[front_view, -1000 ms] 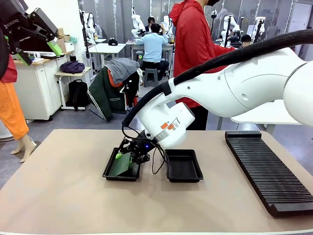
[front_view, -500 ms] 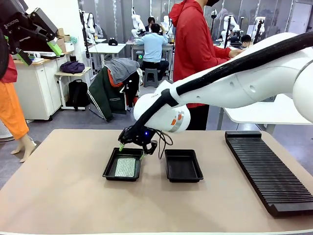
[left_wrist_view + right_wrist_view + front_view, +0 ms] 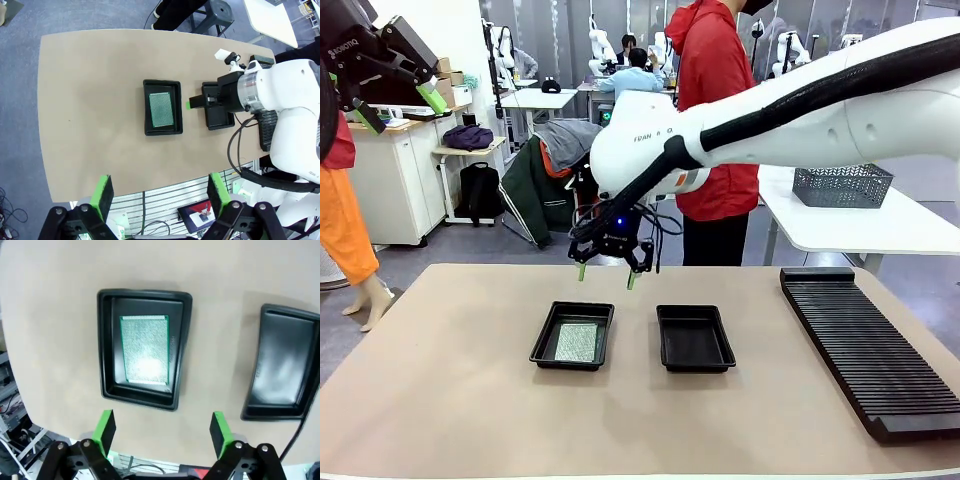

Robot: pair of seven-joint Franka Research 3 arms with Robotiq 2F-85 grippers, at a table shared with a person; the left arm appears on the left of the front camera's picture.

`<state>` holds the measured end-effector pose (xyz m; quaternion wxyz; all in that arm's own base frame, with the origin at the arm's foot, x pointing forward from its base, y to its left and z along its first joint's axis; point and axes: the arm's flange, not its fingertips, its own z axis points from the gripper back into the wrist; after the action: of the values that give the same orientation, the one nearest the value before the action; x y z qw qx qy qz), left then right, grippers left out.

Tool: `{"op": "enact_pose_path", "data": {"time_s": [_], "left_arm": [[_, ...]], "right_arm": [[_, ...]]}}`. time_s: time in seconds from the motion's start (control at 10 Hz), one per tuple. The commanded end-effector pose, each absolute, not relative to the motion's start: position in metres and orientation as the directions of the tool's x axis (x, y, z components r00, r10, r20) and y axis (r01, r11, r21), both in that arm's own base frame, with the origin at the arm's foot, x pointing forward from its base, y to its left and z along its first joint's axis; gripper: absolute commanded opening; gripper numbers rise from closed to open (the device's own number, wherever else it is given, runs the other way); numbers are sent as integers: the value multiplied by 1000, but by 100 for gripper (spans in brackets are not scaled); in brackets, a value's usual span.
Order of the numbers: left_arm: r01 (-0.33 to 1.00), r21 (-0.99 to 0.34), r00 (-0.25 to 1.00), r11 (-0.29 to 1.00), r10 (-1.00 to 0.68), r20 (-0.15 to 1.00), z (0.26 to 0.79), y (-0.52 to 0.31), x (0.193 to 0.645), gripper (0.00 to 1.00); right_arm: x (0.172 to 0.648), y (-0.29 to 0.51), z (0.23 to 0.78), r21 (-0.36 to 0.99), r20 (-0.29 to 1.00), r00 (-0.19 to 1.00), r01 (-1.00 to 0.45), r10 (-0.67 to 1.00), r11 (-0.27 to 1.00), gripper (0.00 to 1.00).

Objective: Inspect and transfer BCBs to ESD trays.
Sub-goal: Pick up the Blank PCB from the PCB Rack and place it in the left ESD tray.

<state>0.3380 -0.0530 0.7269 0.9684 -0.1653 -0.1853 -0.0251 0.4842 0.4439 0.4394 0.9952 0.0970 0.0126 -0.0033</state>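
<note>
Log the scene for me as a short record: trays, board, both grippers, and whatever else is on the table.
Left tray: black, holds one board
BCB: lies flat on the left tray's floor
Right tray: black, empty, beside the left tray, not touching it
Right gripper: open, raised above the trays, holds nothing
Left gripper: open, high over the table, holds nothing
Slotted rack: long, black, at the table's right side
Table: tan top

Right pincer (image 3: 605,277) pointing down, jaws apart, arm stretched across middle — left pincer (image 3: 400,106) raised high, jaws apart
</note>
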Motion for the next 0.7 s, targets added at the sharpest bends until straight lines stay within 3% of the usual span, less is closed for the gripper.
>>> {"op": "enact_pose_path", "data": {"time_s": [0.0, 0.6], "left_arm": [[108, -311, 931, 944, 13, 365, 726, -53, 338, 100], [108, -311, 931, 944, 13, 365, 726, -53, 338, 100]], "right_arm": [[482, 442, 447, 141, -25, 999, 29, -25, 990, 100], [484, 438, 450, 161, -32, 999, 5, 0, 987, 100]]}}
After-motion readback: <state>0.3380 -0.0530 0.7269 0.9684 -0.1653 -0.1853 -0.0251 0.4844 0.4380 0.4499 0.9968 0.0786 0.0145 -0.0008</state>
